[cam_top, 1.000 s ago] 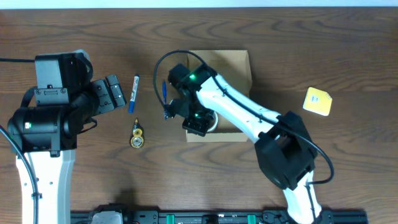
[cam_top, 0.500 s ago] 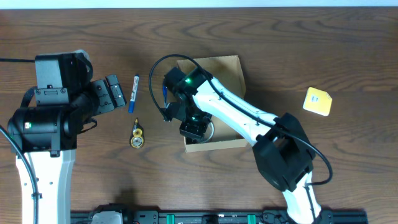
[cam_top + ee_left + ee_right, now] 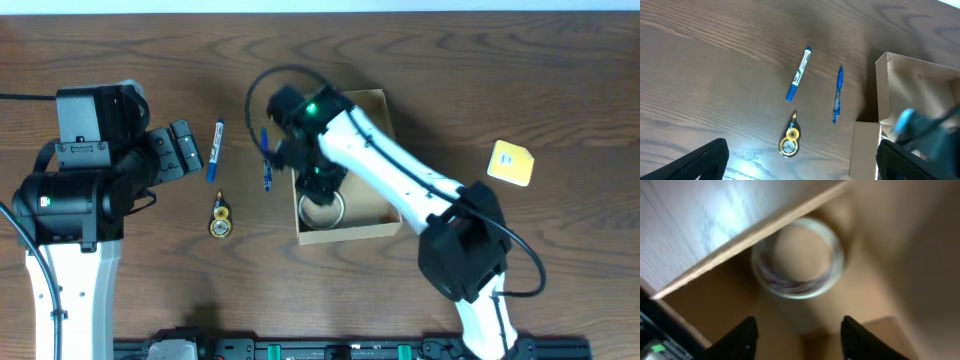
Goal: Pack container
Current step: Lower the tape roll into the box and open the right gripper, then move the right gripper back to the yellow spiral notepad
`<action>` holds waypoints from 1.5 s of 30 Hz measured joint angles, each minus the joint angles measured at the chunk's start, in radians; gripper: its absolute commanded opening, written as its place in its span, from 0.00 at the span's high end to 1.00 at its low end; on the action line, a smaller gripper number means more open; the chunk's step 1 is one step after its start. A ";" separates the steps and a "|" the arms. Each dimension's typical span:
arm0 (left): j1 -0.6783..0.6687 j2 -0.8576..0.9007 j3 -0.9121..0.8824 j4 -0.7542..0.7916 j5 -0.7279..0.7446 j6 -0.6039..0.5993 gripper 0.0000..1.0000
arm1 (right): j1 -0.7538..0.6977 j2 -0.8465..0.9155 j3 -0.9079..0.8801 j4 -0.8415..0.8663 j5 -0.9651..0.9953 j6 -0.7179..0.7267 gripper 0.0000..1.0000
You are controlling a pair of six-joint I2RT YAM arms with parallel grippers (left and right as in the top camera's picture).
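Note:
The container (image 3: 372,112), a tan cardboard box, lies open at the table's middle. Its wall edge (image 3: 747,242) crosses the right wrist view. A clear tape roll (image 3: 339,213) lies flat on its floor near the front wall, seen blurred as a ring (image 3: 835,255) from the wrist. My right gripper (image 3: 319,188) hangs just above the roll inside the box, open (image 3: 799,340) with nothing between its fingers. My left gripper (image 3: 187,150) stands wide open (image 3: 802,165) at the left, apart from the box (image 3: 920,85).
Left of the box lie a blue pen (image 3: 266,160) (image 3: 837,95), a blue marker (image 3: 216,150) (image 3: 799,74) and a small yellow-and-black tape dispenser (image 3: 220,218) (image 3: 789,141). A yellow sticky-note pad (image 3: 511,163) lies at the right.
My right gripper has opened and let go of the tape roll, which now lies in the box. The gripper has drawn back from it. The box shifted slightly left.

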 measured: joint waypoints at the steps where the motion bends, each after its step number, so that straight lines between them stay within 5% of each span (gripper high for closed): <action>1: 0.000 0.000 0.000 0.000 0.000 0.000 0.05 | -0.011 0.000 0.048 -0.011 0.008 0.004 0.43; 11: 0.000 0.000 0.000 -0.002 0.000 0.003 0.05 | -0.171 0.000 0.229 -0.086 0.093 0.050 0.45; 23: 0.000 0.000 0.000 -0.012 0.000 0.004 0.04 | -0.612 0.000 0.225 -0.115 0.084 0.137 0.26; 36: 0.000 0.000 0.000 -0.019 0.000 0.008 0.05 | -0.840 0.001 -0.154 0.084 0.158 0.441 0.21; 45: 0.000 0.000 0.000 -0.015 0.000 0.008 0.05 | -0.925 -0.012 -0.397 0.228 0.131 0.498 0.14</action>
